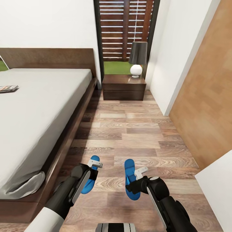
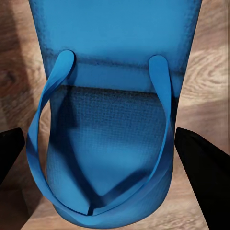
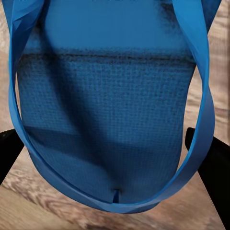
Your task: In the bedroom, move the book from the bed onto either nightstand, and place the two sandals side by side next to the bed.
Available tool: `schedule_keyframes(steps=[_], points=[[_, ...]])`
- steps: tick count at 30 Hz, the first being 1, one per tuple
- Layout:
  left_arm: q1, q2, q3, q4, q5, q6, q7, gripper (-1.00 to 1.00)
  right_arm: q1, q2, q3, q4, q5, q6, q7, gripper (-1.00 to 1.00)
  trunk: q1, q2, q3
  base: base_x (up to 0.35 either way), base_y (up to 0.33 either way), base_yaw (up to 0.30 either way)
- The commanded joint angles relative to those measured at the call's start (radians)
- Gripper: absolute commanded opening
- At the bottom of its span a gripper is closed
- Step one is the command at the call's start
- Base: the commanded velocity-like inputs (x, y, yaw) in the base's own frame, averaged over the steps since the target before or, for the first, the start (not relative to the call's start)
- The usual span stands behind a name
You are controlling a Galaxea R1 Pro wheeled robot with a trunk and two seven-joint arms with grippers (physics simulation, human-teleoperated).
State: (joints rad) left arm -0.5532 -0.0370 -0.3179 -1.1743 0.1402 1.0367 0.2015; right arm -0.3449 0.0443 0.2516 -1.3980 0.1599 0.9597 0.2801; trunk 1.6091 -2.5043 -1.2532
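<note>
Two bright blue sandals are held above the wood floor beside the bed (image 1: 38, 106), the left sandal (image 1: 91, 180) nearer the frame and the right sandal (image 1: 129, 180) about a hand's width away. My left gripper (image 1: 92, 169) holds the left sandal (image 2: 110, 139), with dark fingers (image 2: 203, 167) on either side of the sole. My right gripper (image 1: 138, 180) holds the right sandal the same way, its fingers (image 3: 213, 167) flanking it. The book (image 1: 8, 88) rests on the mattress at the far left. A dark nightstand (image 1: 124, 86) stands past the bed's head.
A black-shaded lamp (image 1: 137, 59) with a white base sits on the nightstand. A white wall corner (image 1: 167, 77) and a brown wooden panel (image 1: 206, 103) bound the floor strip on the right. Slatted wooden blinds (image 1: 125, 29) hang behind the nightstand.
</note>
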Motion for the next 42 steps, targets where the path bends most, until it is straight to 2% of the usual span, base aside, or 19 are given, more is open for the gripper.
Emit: schedule_keyframes(steps=[1,24,42], points=[[-0.001,0.0,-0.001,-0.001,0.01,0.003,0.01,-1.0,-0.001,0.0,0.0,-0.001,0.01,0.004,0.008,-1.0,0.0,0.0,-0.001,0.028,-0.035,0.0],[-0.001,0.0,-0.001,0.001,0.009,0.003,0.01,-1.0,-0.001,0.0,0.0,-0.001,0.01,0.004,0.007,-1.0,0.0,0.0,-0.001,0.011,-0.01,0.0],[-0.001,0.0,-0.001,0.001,0.009,0.003,0.01,-1.0,-0.001,0.0,0.0,-0.001,0.01,0.004,0.007,-1.0,0.0,0.0,-0.001,0.126,-0.114,0.0]])
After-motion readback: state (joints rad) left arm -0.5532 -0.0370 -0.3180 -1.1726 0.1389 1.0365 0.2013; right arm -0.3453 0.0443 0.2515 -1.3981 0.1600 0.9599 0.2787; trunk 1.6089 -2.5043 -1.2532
